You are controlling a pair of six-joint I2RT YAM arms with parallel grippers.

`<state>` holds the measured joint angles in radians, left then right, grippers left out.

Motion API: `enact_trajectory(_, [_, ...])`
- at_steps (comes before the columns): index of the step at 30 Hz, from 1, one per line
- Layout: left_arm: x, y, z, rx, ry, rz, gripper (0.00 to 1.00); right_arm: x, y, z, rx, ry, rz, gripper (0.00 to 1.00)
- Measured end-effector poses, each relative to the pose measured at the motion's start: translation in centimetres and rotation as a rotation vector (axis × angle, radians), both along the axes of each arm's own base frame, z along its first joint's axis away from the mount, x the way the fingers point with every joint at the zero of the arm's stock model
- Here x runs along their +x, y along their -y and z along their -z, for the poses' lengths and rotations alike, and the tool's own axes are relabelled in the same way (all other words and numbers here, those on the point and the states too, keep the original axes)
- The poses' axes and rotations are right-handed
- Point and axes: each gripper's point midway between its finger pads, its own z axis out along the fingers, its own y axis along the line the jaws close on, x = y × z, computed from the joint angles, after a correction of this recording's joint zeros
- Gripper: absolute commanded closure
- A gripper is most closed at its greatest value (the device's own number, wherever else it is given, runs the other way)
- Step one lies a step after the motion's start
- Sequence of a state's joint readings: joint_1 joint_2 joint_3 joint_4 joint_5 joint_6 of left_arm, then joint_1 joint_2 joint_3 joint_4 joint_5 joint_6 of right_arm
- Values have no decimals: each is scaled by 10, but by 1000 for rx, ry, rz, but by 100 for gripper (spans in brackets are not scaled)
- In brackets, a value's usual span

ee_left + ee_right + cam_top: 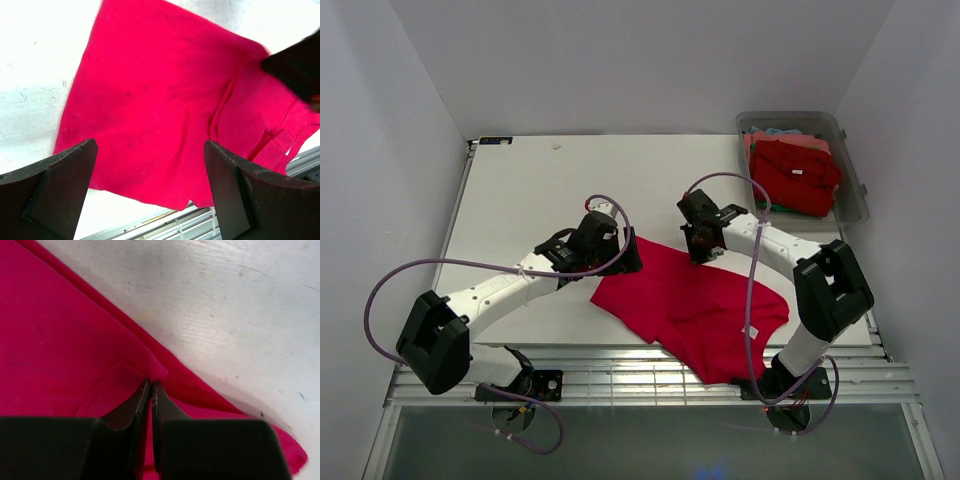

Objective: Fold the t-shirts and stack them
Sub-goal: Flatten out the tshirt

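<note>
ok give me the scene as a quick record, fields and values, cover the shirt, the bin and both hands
shirt: red t-shirt, spread out unfolded, one part lying past the near table edge
left hand: open, over the shirt, holding nothing
right hand: shut on a pinch of the shirt near its far edge
bin: clear, at the far right of the table, holds clothes, red on top
table: white
fold state: not yet folded

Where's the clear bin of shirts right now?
In the top view, the clear bin sits at the table's far right corner, beyond the right gripper, which pinches the red t-shirt.
</note>
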<state>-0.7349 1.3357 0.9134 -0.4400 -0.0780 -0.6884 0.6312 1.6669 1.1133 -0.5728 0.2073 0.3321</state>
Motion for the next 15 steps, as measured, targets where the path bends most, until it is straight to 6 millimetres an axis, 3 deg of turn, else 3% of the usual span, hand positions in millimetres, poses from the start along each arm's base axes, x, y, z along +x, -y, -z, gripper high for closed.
enact_trajectory(2, [1,1,0,0,0,0,2,8,-3,-28,1,24,1,92])
enact_trajectory(5, [5,5,-4,-4,5,1,2,32,-16,-91,47,123,-1,92])
enact_trajectory(7, [11,10,-9,-10,14,4,2,54,-27,-154,101,239,-4,92])
enact_trajectory(9, [17,16,-18,-23,30,10,2,70,-34,-234,161,374,-7,92])
enact_trajectory(12, [27,26,-33,-46,55,16,2,83,-37,-338,265,581,-9,91])
enact_trajectory(14, [33,32,-43,-63,74,19,2,80,-32,-386,321,699,-7,91])
enact_trajectory(15, [35,34,-49,-72,85,20,2,75,-27,-393,326,718,-10,92])
